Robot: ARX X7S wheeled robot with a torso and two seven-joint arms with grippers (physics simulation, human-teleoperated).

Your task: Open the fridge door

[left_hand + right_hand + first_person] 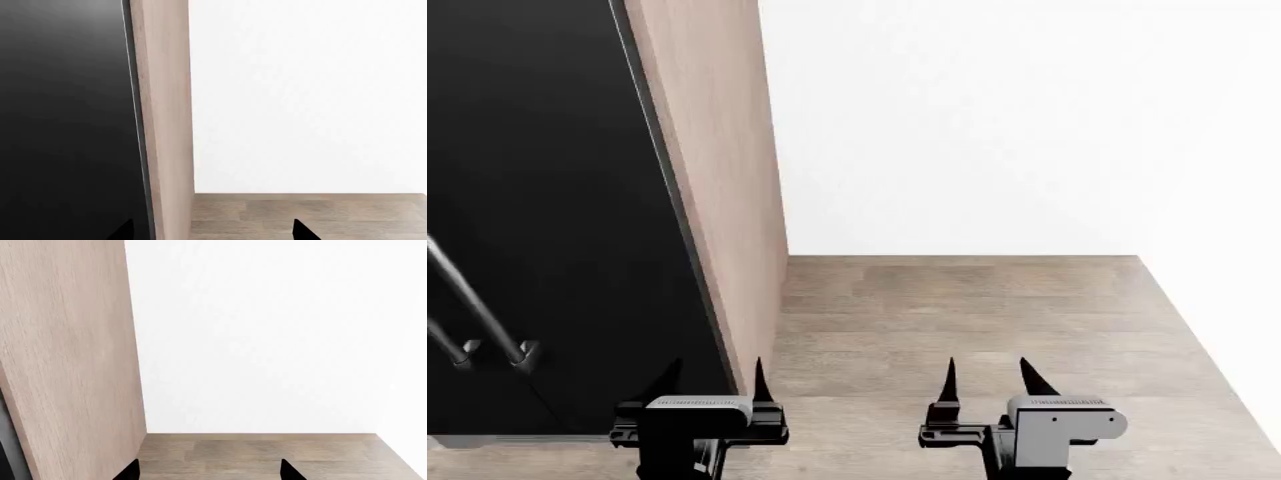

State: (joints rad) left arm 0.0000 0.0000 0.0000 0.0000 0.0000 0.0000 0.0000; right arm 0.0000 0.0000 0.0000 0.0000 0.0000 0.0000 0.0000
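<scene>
Wooden side panel [714,190] just beside black fridge door [547,200], both grippers apart.

Light wood side panel [714,190], plain white wall [988,120], wood-plank floor [961,320]

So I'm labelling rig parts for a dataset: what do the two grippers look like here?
In the head view both are black, each with two thin fingers tapering to sharp points. The left gripper has a black body with a light grey strip on top. The right gripper carries a larger light grey block with rounded ends. No cables or markings show. The wrist views show only black fingertips.
</scene>
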